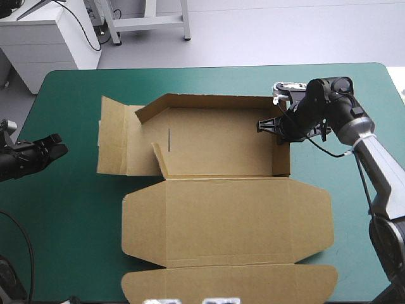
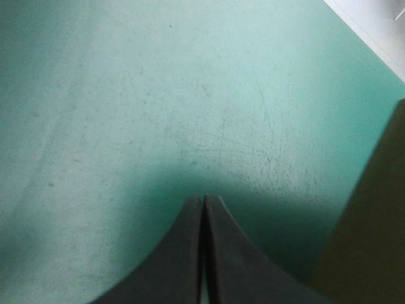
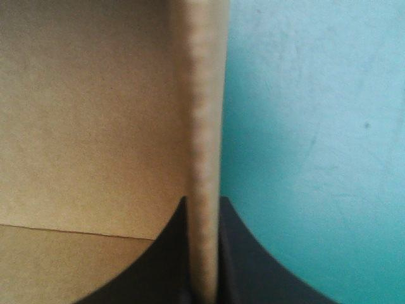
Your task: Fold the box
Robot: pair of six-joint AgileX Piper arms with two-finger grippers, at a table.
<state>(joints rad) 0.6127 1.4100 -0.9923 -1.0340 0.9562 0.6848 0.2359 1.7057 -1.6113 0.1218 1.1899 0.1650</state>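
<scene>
The brown box [image 1: 221,164] lies in the middle of the table as a partly raised tray: its far wall and right wall stand up, its left flaps lie out flat, and its lid [image 1: 228,218] spreads flat toward the near edge. My right gripper [image 1: 280,128] is shut on the box's right wall [image 3: 202,158], one finger inside the tray and one outside over the teal-green cover. My left gripper [image 1: 56,147] hovers at the table's left edge, well clear of the box, its fingers [image 2: 190,253] shut with nothing between them. A dark brown edge of the box [image 2: 373,240] shows ahead and to one side.
Teal-green cover [image 1: 69,209] lies bare left of the box and along the far edge [image 1: 190,79]. A narrower strip of it [image 1: 354,190] runs to the right of the box under my right arm.
</scene>
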